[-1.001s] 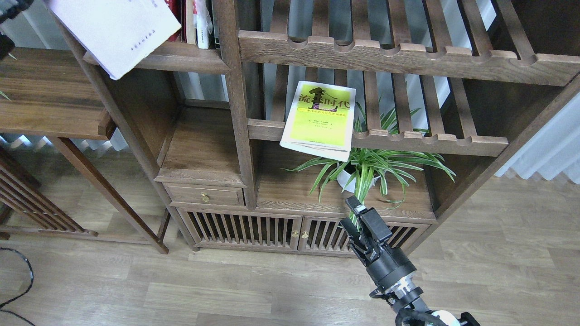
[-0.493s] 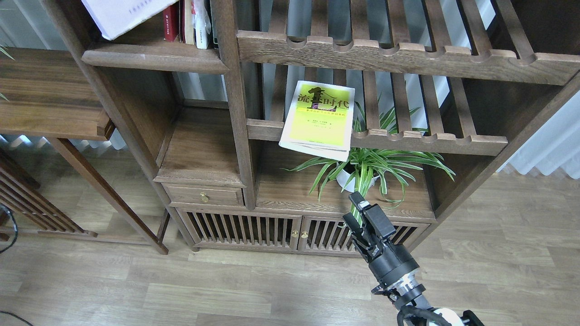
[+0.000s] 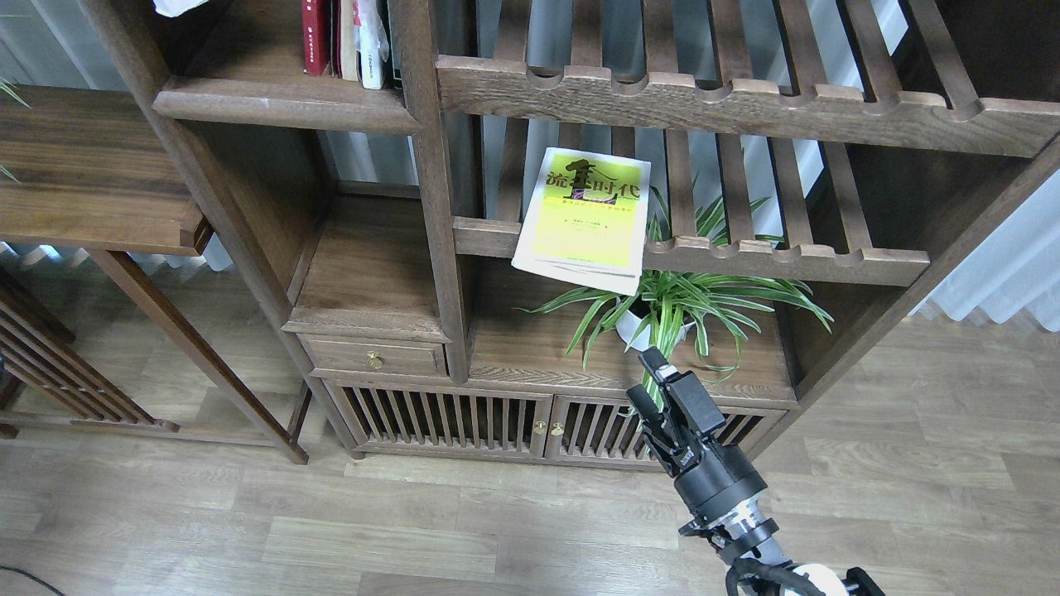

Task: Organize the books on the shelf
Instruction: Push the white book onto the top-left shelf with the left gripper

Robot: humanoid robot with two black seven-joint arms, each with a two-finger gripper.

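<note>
Right pincer [image 3: 646, 377] raised before the cabinet's slatted doors [image 3: 447, 422], fingers slightly parted, gripping nothing. Potted plant [image 3: 662, 310] just beyond it. Yellow-green book [image 3: 584, 219] lies flat on the slatted rack [image 3: 787, 257], overhanging its front rail. Dark red book [image 3: 315, 37] upright at the shelf's [image 3: 281, 103] right end. Left pincer out of view.

A spider plant [image 3: 675, 302] in a white pot [image 3: 638, 327] is set on the low cabinet top [image 3: 530, 356], beneath a slatted rack [image 3: 745, 252]. A second slatted rack [image 3: 729, 99] is seen above. A small drawer [image 3: 377, 358] with a brass knob [image 3: 374, 361] is fitted at the left. Slatted doors [image 3: 489, 426] are closed below. A wooden side table [image 3: 91, 178] is placed at the far left on pale plank flooring [image 3: 331, 530].
</note>
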